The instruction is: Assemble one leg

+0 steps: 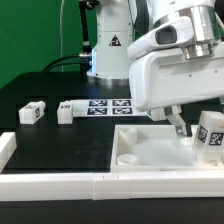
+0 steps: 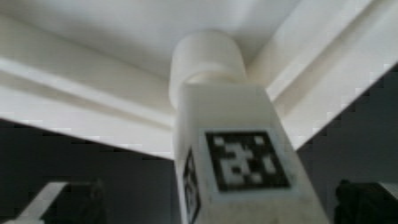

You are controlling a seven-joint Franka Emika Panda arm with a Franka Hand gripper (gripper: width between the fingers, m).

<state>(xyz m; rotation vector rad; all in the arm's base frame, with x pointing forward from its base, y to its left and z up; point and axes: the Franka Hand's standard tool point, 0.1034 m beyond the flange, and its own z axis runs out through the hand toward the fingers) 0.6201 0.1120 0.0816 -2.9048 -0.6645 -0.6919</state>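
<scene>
A leg (image 1: 210, 135), a white block with a black-and-white tag, stands at the right corner of the large white panel (image 1: 150, 148). In the wrist view the same leg (image 2: 222, 120) runs down the middle, its round end pointing into the panel's rimmed corner (image 2: 107, 60). My gripper (image 1: 190, 128) hangs low over that corner. Its dark fingers (image 2: 63, 200) show on either side of the leg with gaps between, so the gripper (image 2: 217, 205) is open and not touching it. Two more legs (image 1: 33, 112) (image 1: 66, 112) lie on the black table at the exterior view's left.
The marker board (image 1: 105, 104) lies behind the panel. White rail pieces (image 1: 100, 186) run along the front edge, with one more rail piece (image 1: 8, 148) at the exterior view's left. The arm's white body fills the upper right.
</scene>
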